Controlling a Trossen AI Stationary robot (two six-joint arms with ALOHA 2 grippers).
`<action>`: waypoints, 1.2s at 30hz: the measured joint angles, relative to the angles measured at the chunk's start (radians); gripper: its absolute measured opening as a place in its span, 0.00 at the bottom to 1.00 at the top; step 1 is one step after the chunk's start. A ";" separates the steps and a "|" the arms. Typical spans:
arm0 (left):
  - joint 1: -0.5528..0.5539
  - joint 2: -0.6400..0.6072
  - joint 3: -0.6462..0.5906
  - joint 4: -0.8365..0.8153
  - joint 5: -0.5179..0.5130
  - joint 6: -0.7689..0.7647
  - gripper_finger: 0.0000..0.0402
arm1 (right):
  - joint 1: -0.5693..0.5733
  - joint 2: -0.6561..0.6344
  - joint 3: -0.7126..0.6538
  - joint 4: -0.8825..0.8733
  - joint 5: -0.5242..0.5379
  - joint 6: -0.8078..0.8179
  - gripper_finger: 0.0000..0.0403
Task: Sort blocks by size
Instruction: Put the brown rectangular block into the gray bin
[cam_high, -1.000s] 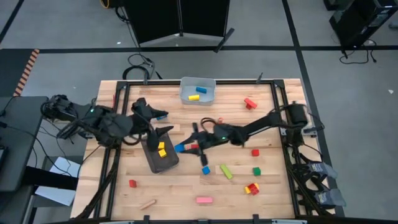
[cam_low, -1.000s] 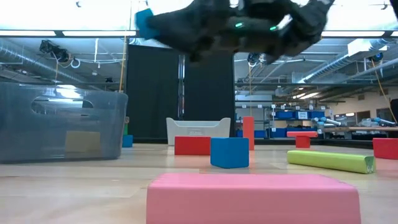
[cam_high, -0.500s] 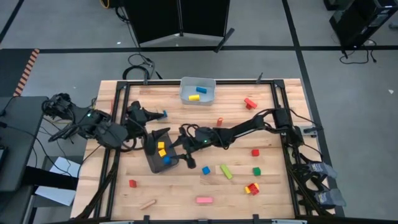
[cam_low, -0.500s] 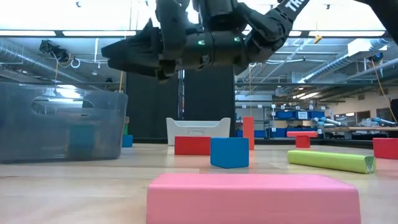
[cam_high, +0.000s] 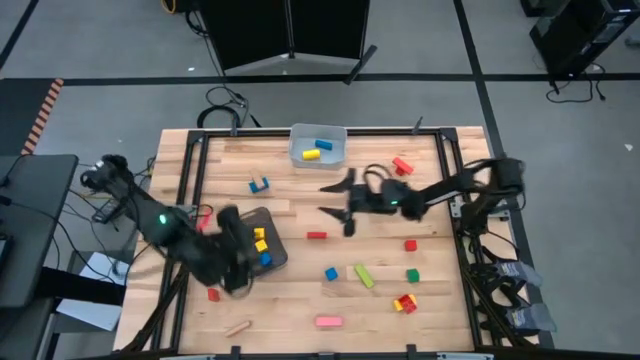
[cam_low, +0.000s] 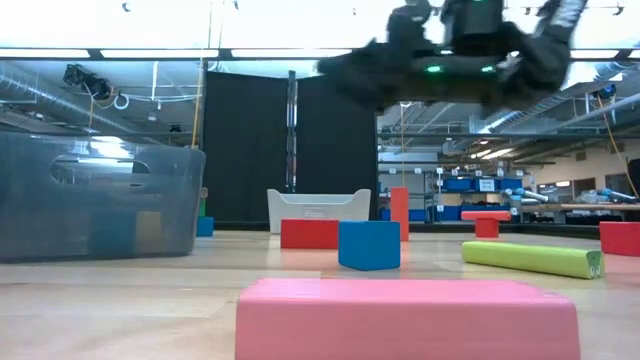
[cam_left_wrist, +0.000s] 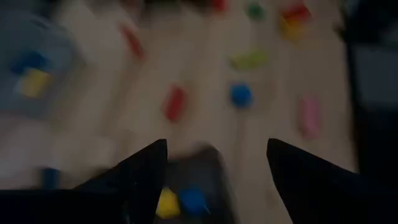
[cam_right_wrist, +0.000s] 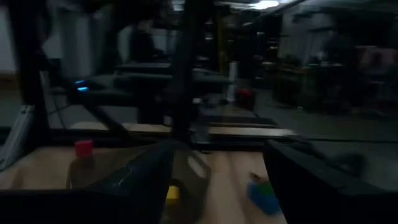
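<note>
Blocks scattered over the bench. Dark grey tray left of centre holds yellow cubes and a blue cube. Light bin at far edge holds a yellow bar and a blue block. Loose on the wood: blue piece far left, small red bar at centre, blue cube and green bar nearer, pink bar near edge, red cube, green cube, red-yellow cluster near right, red pieces far right, red cube and wooden bar near left.

Left end effector hangs over the tray's near-left side, fingers spread wide in left wrist view, nothing between them. Right end effector sits above centre of the bench, right of the tray, fingers apart and empty.
</note>
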 joint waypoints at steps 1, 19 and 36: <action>-0.016 0.028 0.000 0.000 0.045 -0.018 0.70 | -0.002 -0.042 -0.033 -0.001 0.014 -0.001 0.64; -0.169 0.502 0.001 0.097 0.513 -0.417 0.63 | 0.011 -0.279 -0.136 -0.007 0.100 -0.071 0.62; -0.238 0.657 0.001 0.166 0.495 -0.541 0.63 | 0.081 -0.277 -0.136 -0.020 0.183 -0.078 0.62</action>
